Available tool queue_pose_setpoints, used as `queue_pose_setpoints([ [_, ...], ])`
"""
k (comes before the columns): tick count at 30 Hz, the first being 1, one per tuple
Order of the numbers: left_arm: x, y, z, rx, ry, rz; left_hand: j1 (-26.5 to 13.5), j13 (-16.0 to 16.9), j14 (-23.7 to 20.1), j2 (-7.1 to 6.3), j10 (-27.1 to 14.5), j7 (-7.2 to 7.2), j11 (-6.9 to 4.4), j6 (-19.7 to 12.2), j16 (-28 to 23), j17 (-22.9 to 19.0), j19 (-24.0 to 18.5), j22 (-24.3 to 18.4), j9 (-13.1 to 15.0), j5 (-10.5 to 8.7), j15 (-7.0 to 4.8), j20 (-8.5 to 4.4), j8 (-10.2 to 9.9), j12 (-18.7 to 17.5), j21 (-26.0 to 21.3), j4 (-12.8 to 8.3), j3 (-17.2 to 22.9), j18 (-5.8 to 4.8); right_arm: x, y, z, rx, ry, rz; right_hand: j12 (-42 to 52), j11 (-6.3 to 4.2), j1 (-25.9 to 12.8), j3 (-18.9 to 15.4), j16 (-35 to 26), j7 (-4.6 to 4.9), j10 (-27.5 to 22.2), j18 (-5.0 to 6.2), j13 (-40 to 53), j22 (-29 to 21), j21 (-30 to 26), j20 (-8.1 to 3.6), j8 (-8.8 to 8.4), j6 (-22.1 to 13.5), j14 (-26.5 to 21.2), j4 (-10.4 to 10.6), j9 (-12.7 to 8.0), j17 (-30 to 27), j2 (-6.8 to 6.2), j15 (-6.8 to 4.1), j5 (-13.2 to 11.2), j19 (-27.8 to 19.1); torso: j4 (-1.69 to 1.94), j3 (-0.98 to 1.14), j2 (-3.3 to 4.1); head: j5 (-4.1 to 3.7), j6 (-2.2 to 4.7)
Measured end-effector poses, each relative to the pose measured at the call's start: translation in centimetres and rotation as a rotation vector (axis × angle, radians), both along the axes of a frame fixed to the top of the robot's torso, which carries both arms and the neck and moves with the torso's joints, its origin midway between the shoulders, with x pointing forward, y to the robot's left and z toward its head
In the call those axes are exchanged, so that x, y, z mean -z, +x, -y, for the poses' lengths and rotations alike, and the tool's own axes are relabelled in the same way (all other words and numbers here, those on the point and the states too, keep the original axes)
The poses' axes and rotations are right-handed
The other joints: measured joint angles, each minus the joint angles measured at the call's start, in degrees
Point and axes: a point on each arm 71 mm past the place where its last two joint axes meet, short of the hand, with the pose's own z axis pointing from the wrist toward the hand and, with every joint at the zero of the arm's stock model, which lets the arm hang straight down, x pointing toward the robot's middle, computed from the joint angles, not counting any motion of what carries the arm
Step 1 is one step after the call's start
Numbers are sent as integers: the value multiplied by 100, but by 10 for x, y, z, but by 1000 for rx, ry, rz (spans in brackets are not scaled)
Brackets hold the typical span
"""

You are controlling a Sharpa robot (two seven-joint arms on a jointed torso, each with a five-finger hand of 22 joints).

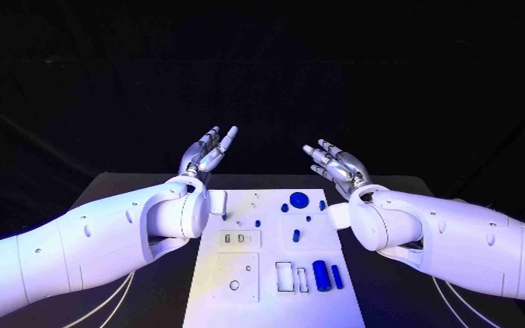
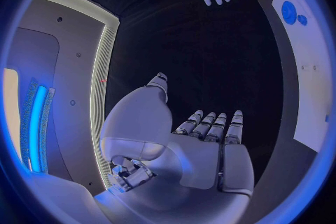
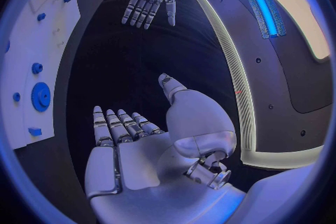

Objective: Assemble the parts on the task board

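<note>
both hands hang open above the far end of the counter (image 1: pixel 131 191), the left hand (image 1: pixel 208 149) and the right hand (image 1: pixel 337 162) well apart with a free lane between them. below, the task board (image 1: pixel 274 298) carries low obstacles: a blue gear (image 1: pixel 299 200) at its far end, a blue cylinder (image 1: pixel 321 275) near the close right. the counter strips beside the board lie under the arms.

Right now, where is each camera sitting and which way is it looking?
Head view: on the robot's head, looking down at the task board; both white arms show, left hand and right hand raised, holding nothing.
Left wrist view: behind the left hand; its palm shows.
Right wrist view: behind the right hand; its palm shows.
Shared: both wrist views catch the board's edge, the big blue gear and the opposite hand.
</note>
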Motion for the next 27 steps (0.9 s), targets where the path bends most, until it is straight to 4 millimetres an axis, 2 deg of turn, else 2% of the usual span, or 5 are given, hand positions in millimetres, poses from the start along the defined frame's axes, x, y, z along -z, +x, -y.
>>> queue_pose_setpoints([
  [6, 1, 0, 1, 18, -10, -12, 323, 33, 222, 57, 168, 10, 201, 198, 85, 47, 14, 18, 28, 34, 140, 77, 52, 48, 35, 65, -14, 1, 0, 1, -5, -100, -10, -33, 93, 41, 347, 61, 89, 20, 420, 0, 43, 52, 97, 97, 82, 342, 381, -194, 50, 46, 6, 59, 32, 108, 0, -1, -1, 0, -1],
  [14, -4, -7, -30, 6, -13, -10, 976, 125, 1162, 58, 1150, 83, 456, 1216, 266, 146, 715, 164, 139, 34, 377, 109, 254, 193, 348, -12, 9, 0, -25, 16, 13, -131, -201, 155, 471, -11, 953, 259, 437, 126, 2333, 92, 198, 248, 499, 91, 445, 1862, 2200, -632, 228, 186, -39, -35, 56, 873, -25, -1, 73, -4, -55],
  [17, -6, -10, -26, 26, -25, -6, 1160, 172, 1600, 28, 1651, 119, 490, 1691, 379, 188, 1067, 221, 186, 34, 357, 105, 354, 270, 489, -77, 7, 1, -29, 16, 12, -150, -268, 218, 573, -73, 1105, 363, 534, 181, 3046, 178, 219, 312, 651, 91, 561, 2537, 2909, -776, 271, 219, -85, -106, 56, 1169, -34, 4, 114, -4, -58],
  [23, -13, -16, -32, 36, -33, 9, 1428, 299, 3709, 2, 3538, 232, 417, 2923, 897, 382, 2328, 420, 274, 34, 167, 82, 579, 615, 998, -181, -31, 137, -40, 21, 13, -176, -392, 327, 600, -225, 1267, 577, 623, 351, 4093, 358, 228, 493, 1103, 77, 642, 3720, 4020, -991, 289, 251, -209, -286, 9, 2128, -41, 14, 224, 1, -46],
  [27, -19, -21, -32, 54, -44, 16, 1533, 328, 4249, 1, 4296, 350, 315, 3716, 999, 397, 2780, 459, 319, 34, 39, 75, 703, 765, 1171, -275, -65, 224, -45, 25, 14, -195, -478, 371, 597, -320, 1334, 678, 643, 448, 4575, 446, 235, 574, 1358, 26, 642, 4217, 4598, -1091, 289, 258, -277, -411, 9, 2700, -40, 16, 320, -14, -32],
])
